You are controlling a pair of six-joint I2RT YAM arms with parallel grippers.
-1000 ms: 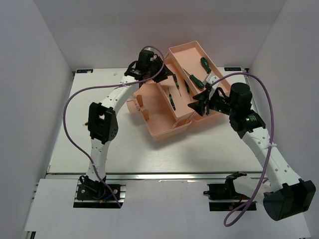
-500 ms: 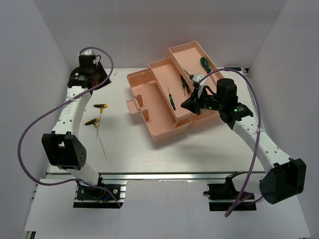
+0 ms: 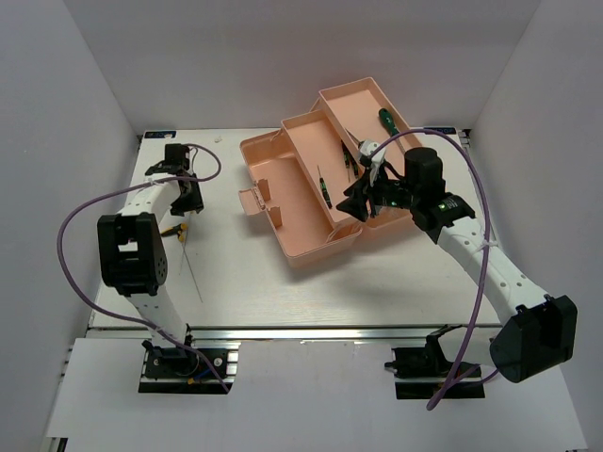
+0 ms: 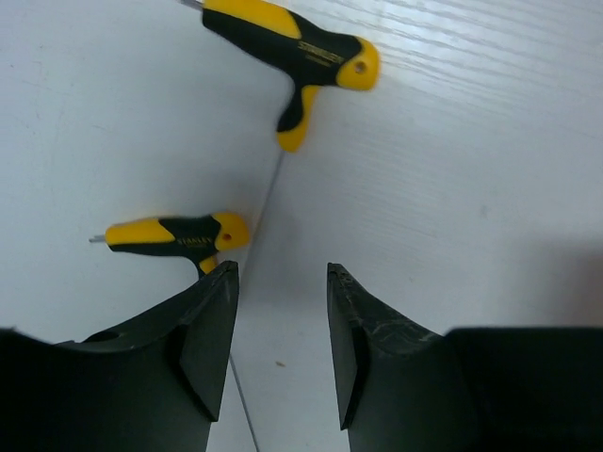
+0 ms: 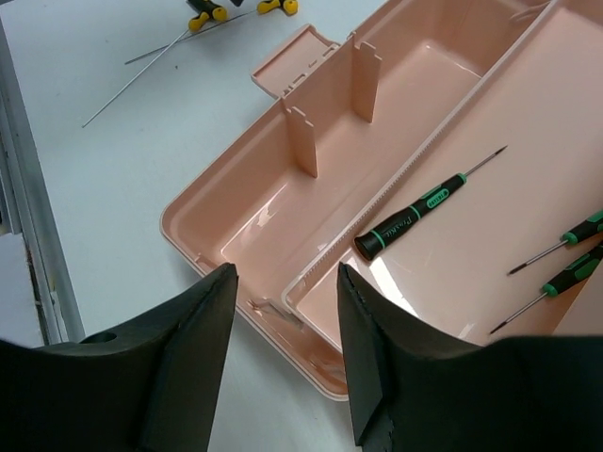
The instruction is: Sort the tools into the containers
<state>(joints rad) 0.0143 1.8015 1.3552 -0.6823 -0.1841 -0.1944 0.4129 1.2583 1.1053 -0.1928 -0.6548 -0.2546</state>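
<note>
**A:** Where is the left gripper?

**B:** The left gripper point(image 4: 281, 275) hangs low over the table point(image 4: 471, 188), jaws spread, holding nothing. In its wrist view, the nearer yellow-handled tool point(image 4: 179, 235) lies at nine o'clock, just beside one fingertip, its handle running nine to three. The second yellow-handled tool point(image 4: 292, 52) lies farther out at twelve. A thin shaft runs from it toward six, into the gap between the fingers.

**A:** And the right one?

**B:** The right gripper point(image 5: 285, 273) is also spread and empty, above the open pink toolbox point(image 5: 254, 217). Seen from overhead, the yellow pair sits at nine o'clock from the box, well apart from that arm. The left arm is clearly nearer.

**A:** How many of each?

**B:** Two yellow tools are on the table. Three green screwdrivers point(image 5: 415, 215) lie in the tray below the right gripper, and a fourth green screwdriver point(image 3: 386, 120) lies in the farthest tray. The arm may hide others. There is one toolbox.
</note>
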